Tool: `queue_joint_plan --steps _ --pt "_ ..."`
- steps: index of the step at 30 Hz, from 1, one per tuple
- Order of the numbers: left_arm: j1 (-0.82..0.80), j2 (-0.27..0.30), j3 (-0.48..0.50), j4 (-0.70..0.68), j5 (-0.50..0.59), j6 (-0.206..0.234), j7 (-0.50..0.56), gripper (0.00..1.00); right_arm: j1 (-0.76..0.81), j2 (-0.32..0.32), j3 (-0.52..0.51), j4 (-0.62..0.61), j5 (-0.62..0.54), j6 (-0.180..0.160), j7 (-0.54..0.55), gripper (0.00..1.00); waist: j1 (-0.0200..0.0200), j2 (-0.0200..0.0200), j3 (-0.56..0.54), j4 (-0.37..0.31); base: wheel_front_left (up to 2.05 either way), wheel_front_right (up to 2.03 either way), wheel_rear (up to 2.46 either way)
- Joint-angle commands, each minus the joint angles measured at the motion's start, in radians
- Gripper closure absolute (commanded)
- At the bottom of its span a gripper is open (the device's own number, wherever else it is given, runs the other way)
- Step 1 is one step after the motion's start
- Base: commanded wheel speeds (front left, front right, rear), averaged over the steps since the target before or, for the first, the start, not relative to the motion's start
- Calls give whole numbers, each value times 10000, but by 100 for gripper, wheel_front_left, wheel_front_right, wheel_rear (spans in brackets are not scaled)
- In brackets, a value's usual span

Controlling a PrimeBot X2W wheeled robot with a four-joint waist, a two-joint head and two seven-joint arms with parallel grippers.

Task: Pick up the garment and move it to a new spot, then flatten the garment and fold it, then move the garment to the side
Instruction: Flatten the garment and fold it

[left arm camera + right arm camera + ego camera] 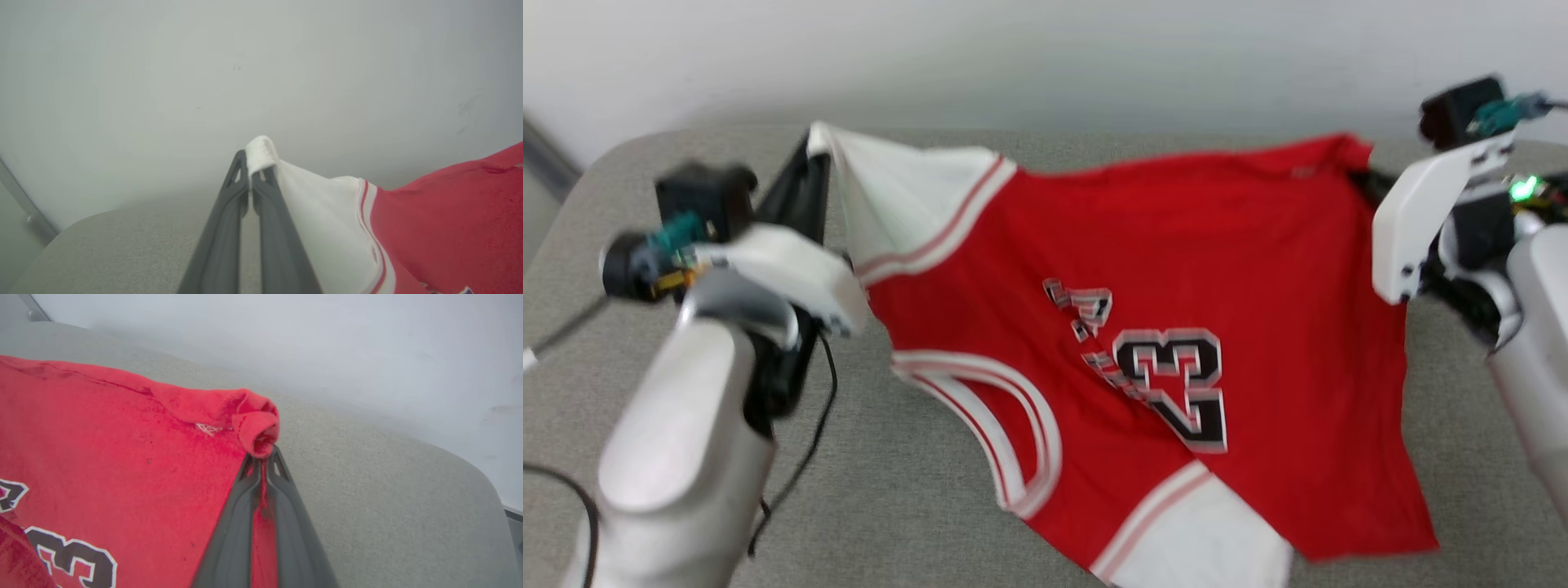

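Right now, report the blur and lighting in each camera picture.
Head view: motion-blurred throughout, the number patch on the garment smeared, light soft with faint shadows. Left wrist view: the left gripper, shut on the white sleeve, is sharp; the wall behind is hazy and evenly lit. Right wrist view: sharpest, fabric weave clear around the right gripper pinching a red corner; no glare.

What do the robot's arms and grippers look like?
The left forearm and right forearm are silver-grey tubes with white wrist covers. The left gripper and right gripper have long dark-grey fingers. Black cables hang by the left; a green light shows on the right.
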Motion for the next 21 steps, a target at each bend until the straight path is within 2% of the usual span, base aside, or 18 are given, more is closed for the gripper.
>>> queue_joint_plan --steps 1,6,11,16,21 --pt "-834 -2 65 499 -78 -181 12 100 -511 100 -186 135 -129 -6 -324 100 -1 0 158 -96 0 0 0" --pt "-3360 -104 196 2124 -21 -557 -245 100 -1915 228 -668 314 -409 -6 -1234 100 -1 0 739 -263 0 0 0" --pt "-5794 -96 279 3337 308 -604 -799 100 -3604 247 -1056 446 -745 -6 -1962 100 -1 0 1625 -375 0 0 0" --pt "-7986 -22 331 4068 606 -592 -1333 100 -5359 90 -1351 558 -989 -6 -2710 100 -1 0 2632 -396 0 0 0" --pt "-9593 86 336 4610 712 -790 -1555 100 -6712 -67 -1260 815 -936 -6 -3239 100 -1 0 3530 -449 0 0 0"
